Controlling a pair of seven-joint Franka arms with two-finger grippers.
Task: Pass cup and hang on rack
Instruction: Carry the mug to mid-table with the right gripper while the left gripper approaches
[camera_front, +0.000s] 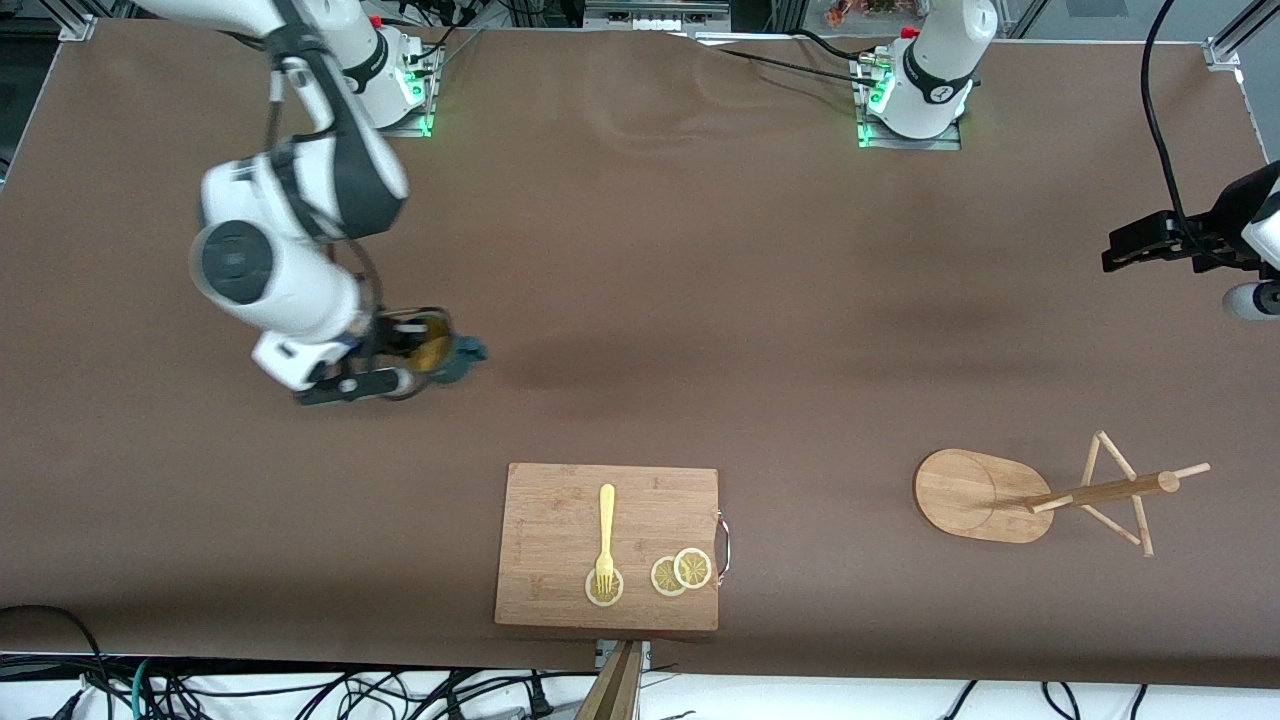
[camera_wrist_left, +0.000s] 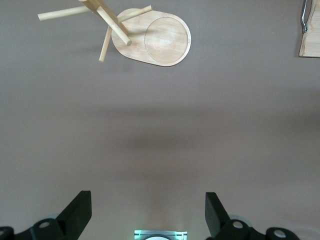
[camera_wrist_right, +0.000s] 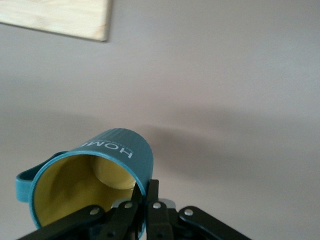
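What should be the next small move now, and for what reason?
Probably the right gripper should carry the cup toward the middle of the table. It is shut on the cup's rim and holds it above the table near the right arm's end. The left gripper waits open over bare table, and the rack stands at its end.

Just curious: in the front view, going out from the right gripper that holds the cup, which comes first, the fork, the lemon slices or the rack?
From the right gripper:
1. Fork, on the cutting board.
2. Lemon slices, on the board's edge toward the left arm's end.
3. Rack, toward the left arm's end.
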